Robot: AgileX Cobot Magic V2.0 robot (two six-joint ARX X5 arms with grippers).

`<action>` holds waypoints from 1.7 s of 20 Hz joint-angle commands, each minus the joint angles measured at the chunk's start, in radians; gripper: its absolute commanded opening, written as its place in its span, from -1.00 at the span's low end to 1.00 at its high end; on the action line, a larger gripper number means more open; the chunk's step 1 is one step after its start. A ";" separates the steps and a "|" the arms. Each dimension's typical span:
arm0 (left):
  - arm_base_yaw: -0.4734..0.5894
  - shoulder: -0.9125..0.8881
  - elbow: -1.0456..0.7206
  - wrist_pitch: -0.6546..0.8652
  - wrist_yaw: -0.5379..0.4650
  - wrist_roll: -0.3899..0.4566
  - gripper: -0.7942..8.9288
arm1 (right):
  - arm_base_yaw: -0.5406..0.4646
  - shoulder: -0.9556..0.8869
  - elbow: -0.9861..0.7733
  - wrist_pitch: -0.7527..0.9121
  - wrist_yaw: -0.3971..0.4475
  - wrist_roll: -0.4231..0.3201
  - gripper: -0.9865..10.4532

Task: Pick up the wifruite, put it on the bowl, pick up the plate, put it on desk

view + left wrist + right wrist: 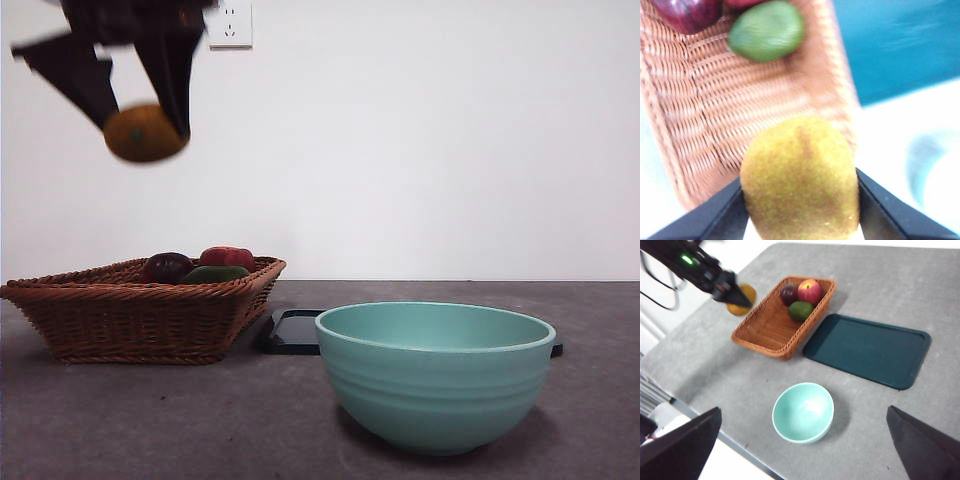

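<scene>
My left gripper [145, 125] is shut on the wifruite [146, 134], an orange-brown oval fruit, and holds it high above the wicker basket [140, 310] at the left. It fills the left wrist view [801, 180] between the two black jaws. In the right wrist view the fruit [741, 299] hangs beside the basket's [765, 327] outer edge. The mint-green bowl [435, 375] stands empty at the front right; it also shows in the right wrist view [803, 412]. The dark teal plate, a flat tray [867, 350], lies on the desk [730, 375] behind the bowl. My right gripper [802, 450] is open, high above the table.
The basket holds a dark purple fruit [166, 267], a red apple [228, 257] and a green fruit [214, 273]. The desk's near edge runs at the lower left of the right wrist view [700, 415]. A wall socket [230, 25] is on the white wall.
</scene>
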 commanded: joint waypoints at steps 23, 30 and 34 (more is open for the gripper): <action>-0.610 0.227 0.023 0.160 -0.108 -0.455 -0.40 | 0.004 0.001 0.048 -0.055 0.003 -0.053 0.18; -0.608 0.385 0.023 0.183 -0.108 -0.454 -0.40 | 0.004 0.001 0.048 -0.055 0.003 -0.053 0.18; -0.608 0.419 0.023 0.208 -0.107 -0.455 -0.40 | 0.004 0.001 0.048 -0.055 0.003 -0.054 0.18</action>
